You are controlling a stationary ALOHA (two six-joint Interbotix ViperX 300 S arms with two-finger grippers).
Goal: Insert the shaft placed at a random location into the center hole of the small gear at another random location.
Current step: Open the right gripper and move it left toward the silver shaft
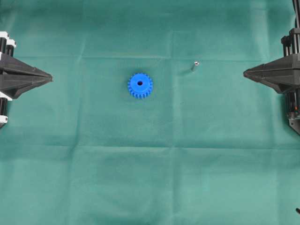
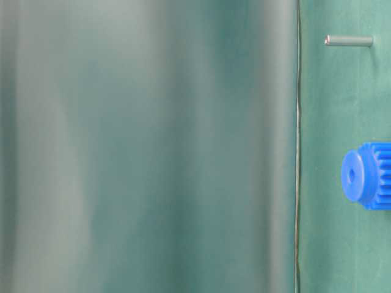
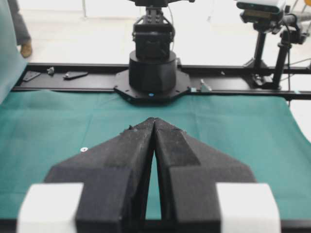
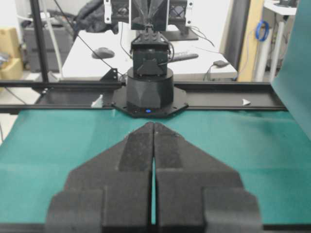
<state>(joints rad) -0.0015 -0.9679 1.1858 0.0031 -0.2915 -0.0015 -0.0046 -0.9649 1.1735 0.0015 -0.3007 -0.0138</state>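
1. Here, small gear [image 1: 139, 85]: bright blue, lying flat on the green cloth [image 1: 150, 164] over the bench, slightly left of centre in the overhead view; raised hub facing up.
2. Center hole [image 1: 139, 84]: dark, round, unfilled, in the middle of the hub.
3. Shaft [image 1: 194, 66]: thin silver-grey pin with a shiny end, resting on the cloth to the right of the gear and a little farther up in the overhead view; well apart from the gear, touching neither pincer.
4. Left pincer [image 1: 50, 78]: at the left edge, tip pointing toward the middle; clenched, fingers meeting at the tip, grasping nothing.
5. Right pincer [image 1: 245, 73]: at the right edge, tip pointing toward the middle; likewise clenched and grasping nothing; nearer to the shaft than to the gear.
6. Table-level view: gear [image 2: 369, 176] and shaft [image 2: 349, 41] seen at the right margin, the rest a blurred green surface.
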